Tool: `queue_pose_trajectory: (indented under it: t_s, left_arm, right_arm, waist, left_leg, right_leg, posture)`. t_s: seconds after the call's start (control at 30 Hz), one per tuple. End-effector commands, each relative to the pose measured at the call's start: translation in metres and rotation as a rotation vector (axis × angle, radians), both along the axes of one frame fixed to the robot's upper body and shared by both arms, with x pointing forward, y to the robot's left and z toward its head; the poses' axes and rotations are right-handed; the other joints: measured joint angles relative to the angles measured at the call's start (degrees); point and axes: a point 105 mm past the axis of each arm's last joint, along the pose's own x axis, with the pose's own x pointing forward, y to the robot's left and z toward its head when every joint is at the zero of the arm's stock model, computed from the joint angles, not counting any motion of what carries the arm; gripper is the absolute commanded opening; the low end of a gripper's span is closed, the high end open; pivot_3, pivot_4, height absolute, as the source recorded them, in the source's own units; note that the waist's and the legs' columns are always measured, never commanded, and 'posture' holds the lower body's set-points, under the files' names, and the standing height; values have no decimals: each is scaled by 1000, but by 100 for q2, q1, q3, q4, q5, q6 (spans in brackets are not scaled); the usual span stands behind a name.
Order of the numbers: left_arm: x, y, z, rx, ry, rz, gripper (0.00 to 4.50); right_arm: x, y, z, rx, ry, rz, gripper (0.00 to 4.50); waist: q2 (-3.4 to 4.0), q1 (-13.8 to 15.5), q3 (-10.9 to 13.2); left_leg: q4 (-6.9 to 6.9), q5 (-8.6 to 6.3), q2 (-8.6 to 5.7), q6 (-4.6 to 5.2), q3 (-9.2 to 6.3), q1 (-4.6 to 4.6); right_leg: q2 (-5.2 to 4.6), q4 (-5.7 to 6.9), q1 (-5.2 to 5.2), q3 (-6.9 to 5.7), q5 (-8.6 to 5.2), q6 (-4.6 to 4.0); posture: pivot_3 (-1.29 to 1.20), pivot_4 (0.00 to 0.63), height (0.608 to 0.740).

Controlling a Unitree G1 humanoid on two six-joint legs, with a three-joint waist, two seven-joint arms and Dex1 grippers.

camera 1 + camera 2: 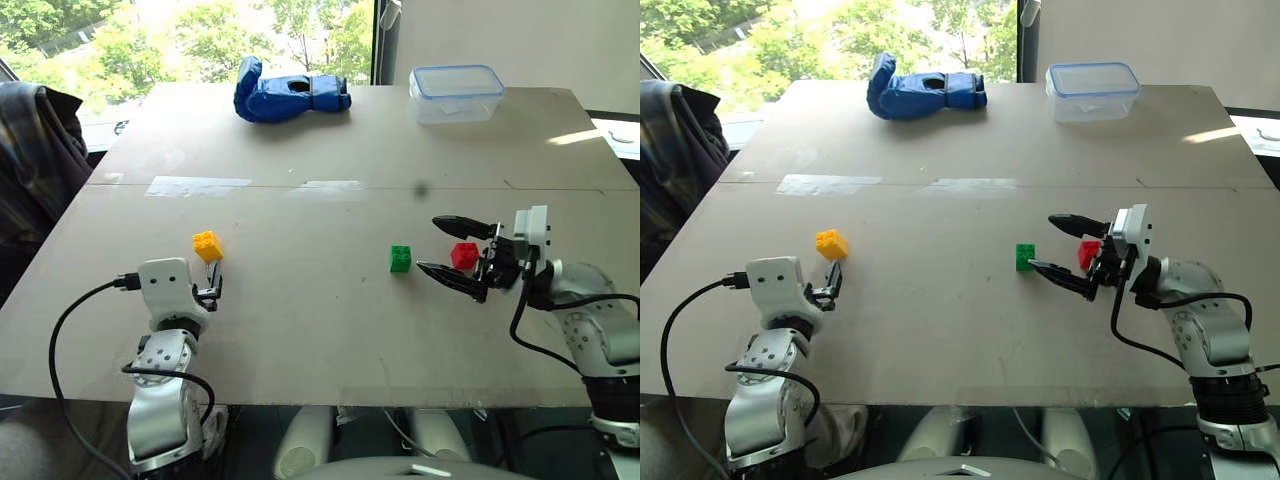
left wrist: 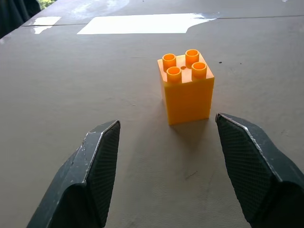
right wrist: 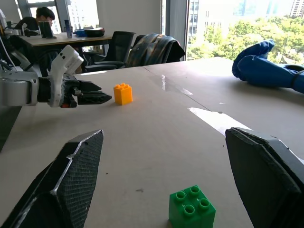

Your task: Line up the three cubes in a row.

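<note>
Yellow cube (image 2: 187,87) just beyond left fingers (image 2: 102,156)

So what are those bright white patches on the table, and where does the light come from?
Glare: in the left eye view daylight from the window behind the blue glove reflects off the table as pale streaks; the left wrist view shows the same sheen beyond the yellow cube, which casts a soft shadow toward the camera.

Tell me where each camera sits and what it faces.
Head eyes: look down over the table; both arms show.
Left wrist: looks along the open left gripper at the yellow cube.
Right wrist: between the open right gripper's fingers, faces the green cube.
Shared: both wrist views show the yellow cube.
</note>
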Motion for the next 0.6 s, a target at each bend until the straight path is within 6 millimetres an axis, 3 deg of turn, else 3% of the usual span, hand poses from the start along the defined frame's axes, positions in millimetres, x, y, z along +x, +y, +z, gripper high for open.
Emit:
queue_pose_trajectory:
  t_s: [0.03,0.23,0.6]
  left_arm:
    - [8,-7,3,-14,-33,-81,3281]
    - [20,1,1,-21,-44,-44,3281]
    - [38,-7,7,-33,-77,-41,3281]
  right_arm:
    - [-6,3,12,15,-58,6,4213]
    - [-8,0,11,13,-58,-10,4213]
    - [-7,0,12,7,-64,-4,4213]
  waist:
    - [0,0,0]
    - [0,9,0]
    - [1,4,0]
  left_leg:
    - [0,0,0,-1,0,-2]
    - [-1,3,0,-5,-4,-4]
    - [-3,3,0,-7,-4,-3]
  right_leg:
    - [0,-3,0,0,0,0]
    - [-6,-5,-1,-3,0,1]
    - [-5,-3,-3,-3,1,1]
  posture:
    - [0,150,740]
    - [0,150,740]
    - [0,150,740]
